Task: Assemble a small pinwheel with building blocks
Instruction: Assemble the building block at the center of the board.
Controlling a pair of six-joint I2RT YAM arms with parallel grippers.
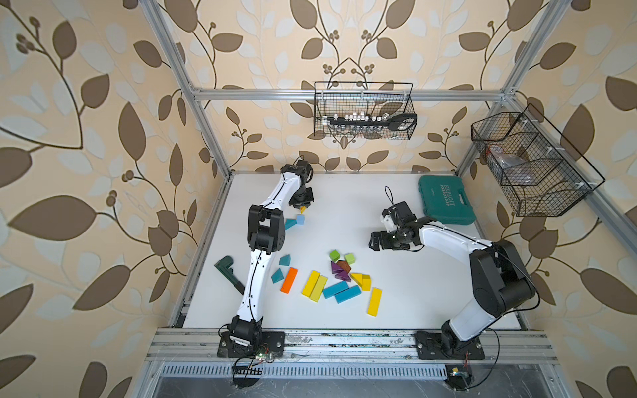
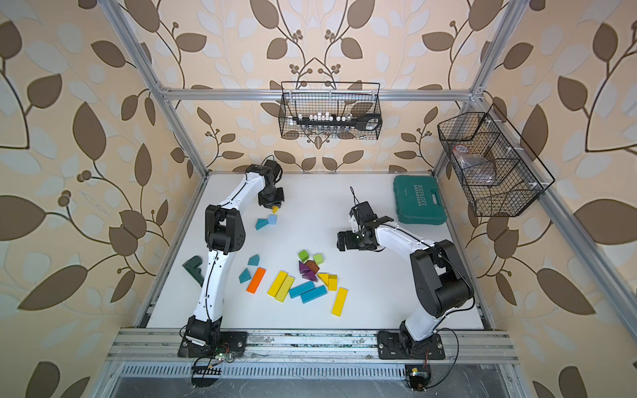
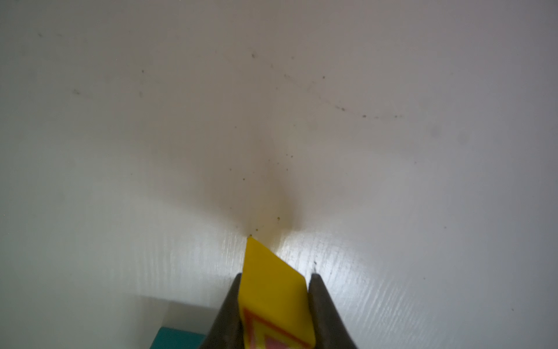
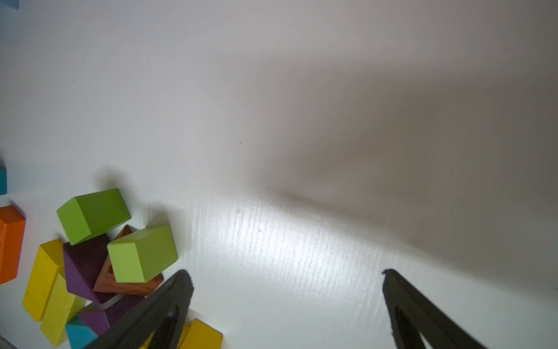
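My left gripper (image 1: 303,206) (image 3: 276,276) is shut on a yellow wedge (image 1: 303,209) (image 2: 275,208) (image 3: 271,287), held low over the table at the back left. Just in front of it lie a light-blue cube (image 1: 300,220) and a teal wedge (image 1: 290,224) (image 3: 178,338), side by side. The other building blocks lie scattered at the front middle: green cubes (image 1: 334,255) (image 4: 93,214), purple wedges (image 1: 336,268), a brown wedge (image 1: 344,265), yellow bars (image 1: 314,283), blue bars (image 1: 339,290) and an orange bar (image 1: 289,279). My right gripper (image 1: 374,241) (image 4: 287,278) hangs open and empty just behind the pile.
A teal tool case (image 1: 446,200) lies at the back right of the table. A dark green L-shaped piece (image 1: 225,267) sits at the left edge beside my left arm. Two wire baskets (image 1: 363,110) (image 1: 531,165) hang on the frame behind and to the right.
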